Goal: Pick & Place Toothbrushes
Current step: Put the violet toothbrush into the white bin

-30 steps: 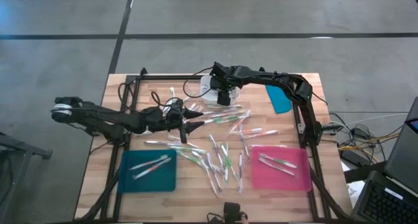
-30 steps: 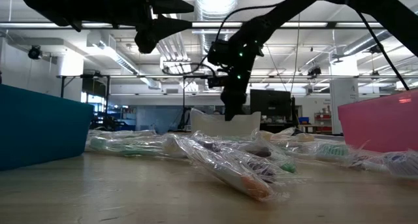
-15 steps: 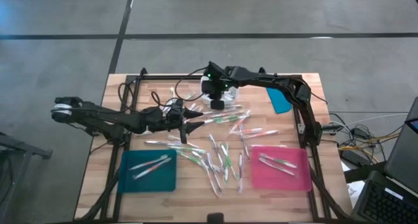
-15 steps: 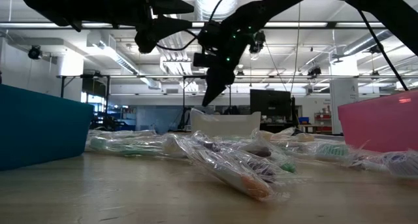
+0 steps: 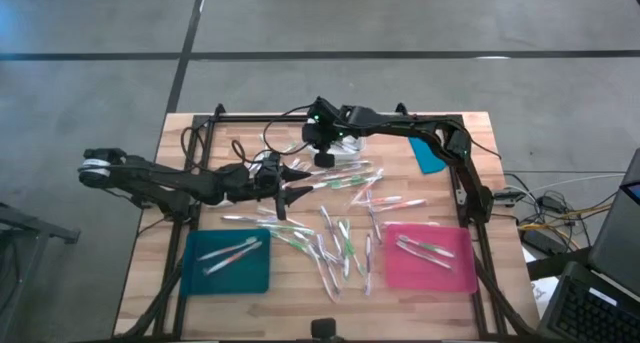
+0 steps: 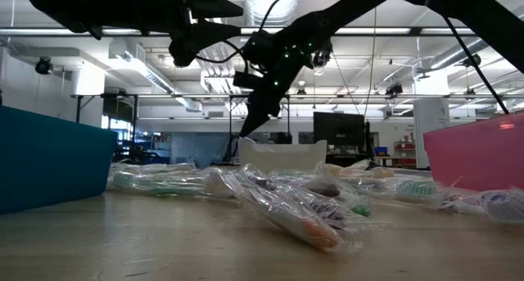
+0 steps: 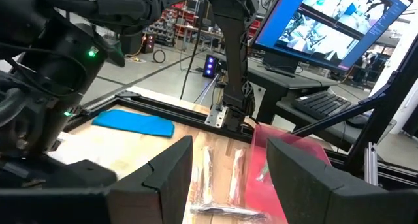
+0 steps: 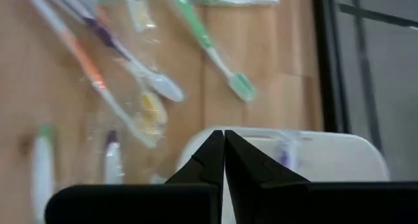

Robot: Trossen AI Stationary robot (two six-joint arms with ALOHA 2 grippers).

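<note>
Your right end effector (image 5: pixel 322 160) has swung leftward off the white bin (image 8: pixel 313 152) since a second ago and its fingers have snapped fully together, gripping nothing. Your left end effector (image 5: pixel 300 180) hovers half open and empty over the table (image 5: pixel 150 283). Toothbrushes (image 5: pixel 340 245) lie scattered between the teal tray (image 5: pixel 228 263) and pink tray (image 5: pixel 430 258).

The worktop (image 5: pixel 150 273) is pale wood grain, framed by black rails. The toothbrushes (image 5: pixel 340 245) are whitish and clear with green, pink and orange accents; one in the right wrist view seems to carry purple, though it is blurred. One tray (image 5: pixel 227 261) is teal, another (image 5: pixel 430 258) pink. A blue flat piece (image 5: pixel 429 153) lies near the back. The bin (image 8: pixel 307 155) is white. Both arms are black.
</note>
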